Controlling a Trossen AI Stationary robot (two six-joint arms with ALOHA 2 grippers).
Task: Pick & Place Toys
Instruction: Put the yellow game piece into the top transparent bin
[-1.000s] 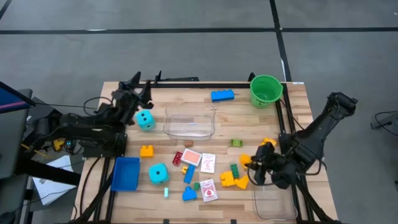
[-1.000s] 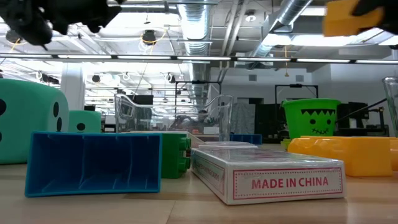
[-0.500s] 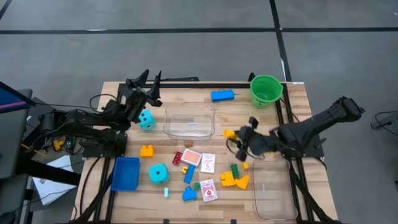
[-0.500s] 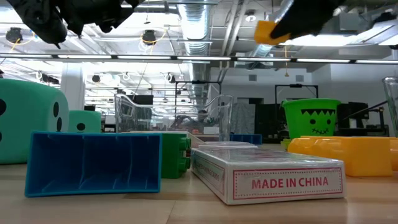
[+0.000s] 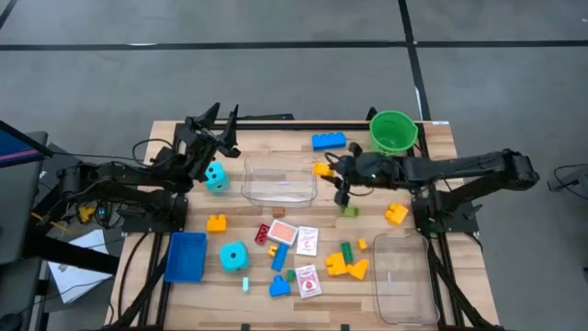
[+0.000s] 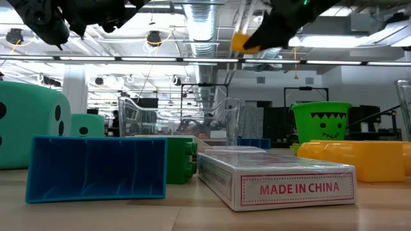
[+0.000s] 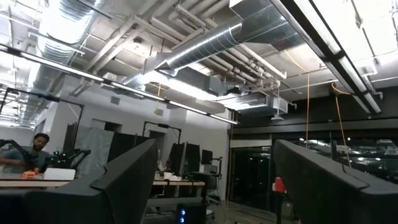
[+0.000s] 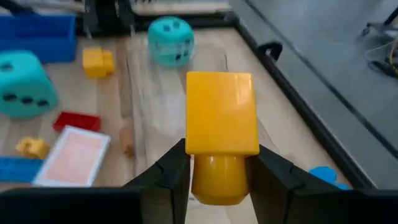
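Note:
My right gripper (image 5: 328,172) reaches from the table's right and is shut on a yellow brick (image 5: 322,169). It holds the brick in the air beside the right end of a clear tub (image 5: 280,181). The brick also shows in the right wrist view (image 8: 222,112) and in the low view (image 6: 243,42). My left gripper (image 5: 212,122) is open and empty, raised above the far left of the table; in the left wrist view (image 7: 211,180) it points at the ceiling. A teal die (image 5: 217,177) rests on the table just near of it. More bricks, a second teal die (image 5: 234,256) and picture cards (image 5: 307,241) lie on the table's near half. My right gripper pinches the yellow brick between its two fingers (image 8: 174,171), on two opposite sides of the brick's rounded near end (image 8: 214,177). The squarer part (image 8: 222,112) sticks out beyond the fingertips. The fingers come roughly level from the table's right. The brick is lifted clear of the table.
A green bucket (image 5: 393,133) and a blue brick (image 5: 328,141) stand at the far edge. A second clear tub (image 5: 404,280) sits at the near right and a blue tray (image 5: 186,256) at the near left. Yellow bricks (image 5: 344,267) and green bricks (image 5: 346,251) lie between them.
My right gripper has carried the yellow brick from the table's near right toward the far left, up to the right end of the clear tub, with the brick clear of the table throughout. My left gripper has shifted a little to the right, then kept still.

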